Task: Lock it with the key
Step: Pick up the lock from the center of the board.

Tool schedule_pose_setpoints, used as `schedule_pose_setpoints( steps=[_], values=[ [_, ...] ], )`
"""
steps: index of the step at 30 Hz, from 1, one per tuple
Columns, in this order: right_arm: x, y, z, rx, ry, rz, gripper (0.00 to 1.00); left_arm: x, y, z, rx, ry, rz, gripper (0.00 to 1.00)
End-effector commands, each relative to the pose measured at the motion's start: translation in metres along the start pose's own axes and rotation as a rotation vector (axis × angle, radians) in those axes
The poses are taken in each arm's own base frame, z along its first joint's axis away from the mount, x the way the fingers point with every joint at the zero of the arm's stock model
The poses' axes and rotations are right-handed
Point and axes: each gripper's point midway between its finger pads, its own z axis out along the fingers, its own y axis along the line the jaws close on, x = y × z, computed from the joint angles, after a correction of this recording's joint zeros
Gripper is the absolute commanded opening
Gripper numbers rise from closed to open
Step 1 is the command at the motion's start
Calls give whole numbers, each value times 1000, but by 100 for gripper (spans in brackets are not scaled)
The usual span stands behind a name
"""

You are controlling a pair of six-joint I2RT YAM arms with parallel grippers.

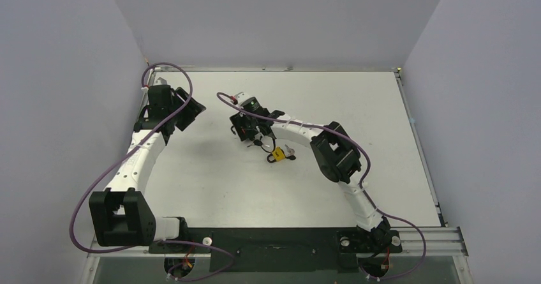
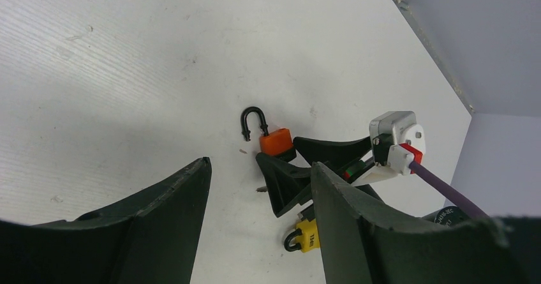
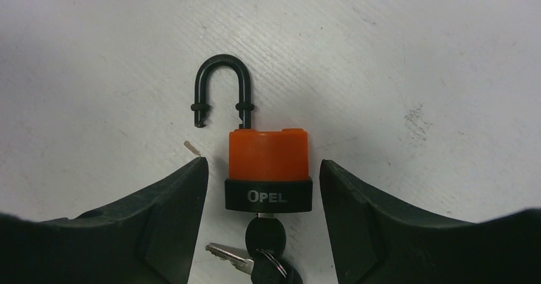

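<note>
An orange padlock [image 3: 268,156] with a black base lies flat on the white table. Its black shackle [image 3: 220,86] is raised, with one leg out of the body. A black-headed key [image 3: 261,233] sits in its keyhole, and a second key [image 3: 229,257] hangs on the same ring. My right gripper [image 3: 263,169] is open, one finger on each side of the lock body without touching it. In the top view the right gripper [image 1: 245,131] covers the lock. My left gripper [image 2: 259,166] is open and empty, high above the table at the far left [image 1: 191,108]. The orange padlock also shows in the left wrist view [image 2: 275,141].
A yellow padlock [image 1: 277,154] with a shut shackle and keys lies just near-right of the right gripper; it also shows in the left wrist view [image 2: 305,238]. A purple cable [image 2: 446,191] runs along the right wrist. Grey walls enclose the table on three sides.
</note>
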Motion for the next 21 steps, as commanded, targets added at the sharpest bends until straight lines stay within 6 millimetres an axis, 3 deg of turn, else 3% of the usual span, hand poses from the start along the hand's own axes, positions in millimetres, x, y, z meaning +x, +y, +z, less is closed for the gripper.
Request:
schedule_pose_setpoints(
  steps=[1,4,13,17,21],
  values=[
    [-16,7,-1,23,-38,-40,60,-16,-20,-15,64,-40,19,56],
    [-13,6,0,42,-30,-38,59,-16,-20,-15,68,-38,19,56],
    [-11,-1,3,84,-37,-25,41,-15,-20,-16,68,-35,24,56],
    [-11,-2,3,87,-39,-24,41,-13,-21,-16,74,-27,31,56],
    [-11,-4,3,99,-35,-23,56,-13,-21,-16,75,-20,36,56]
  ],
)
